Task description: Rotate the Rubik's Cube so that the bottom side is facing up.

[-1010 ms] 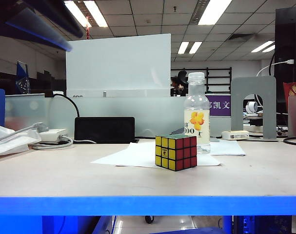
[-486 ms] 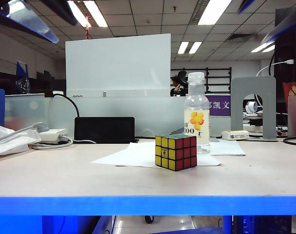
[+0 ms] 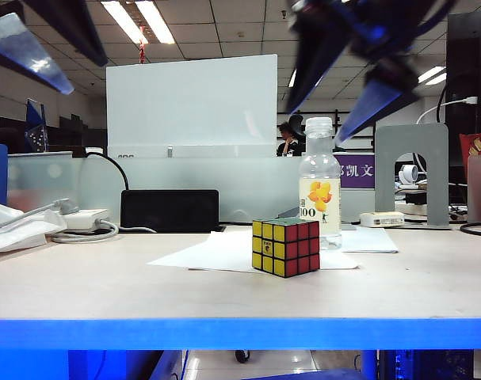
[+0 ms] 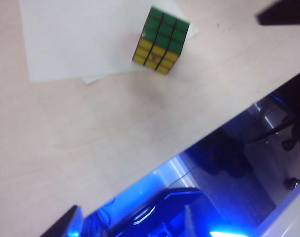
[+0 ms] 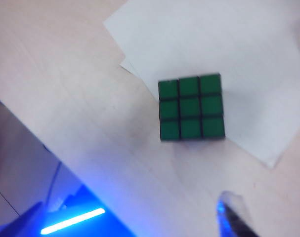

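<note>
Rubik's Cube (image 3: 285,247) sits on white paper (image 3: 216,252) before the bottle (image 3: 319,184), green face up. Right gripper (image 3: 345,79) hangs above it, spread wide; left gripper (image 3: 34,36), high at left, is parted. Opposite faces should be pinched squarely.

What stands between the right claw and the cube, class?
Exterior view: only open air; the open right claw hangs above the cube.

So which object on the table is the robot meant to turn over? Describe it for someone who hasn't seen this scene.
On the pale table, look near the middle, where white paper sheets lie in front of a clear drink bottle. At their front edge sits the Rubik's Cube. It is the only small black-framed block, green on top with yellow and red sides.
</note>
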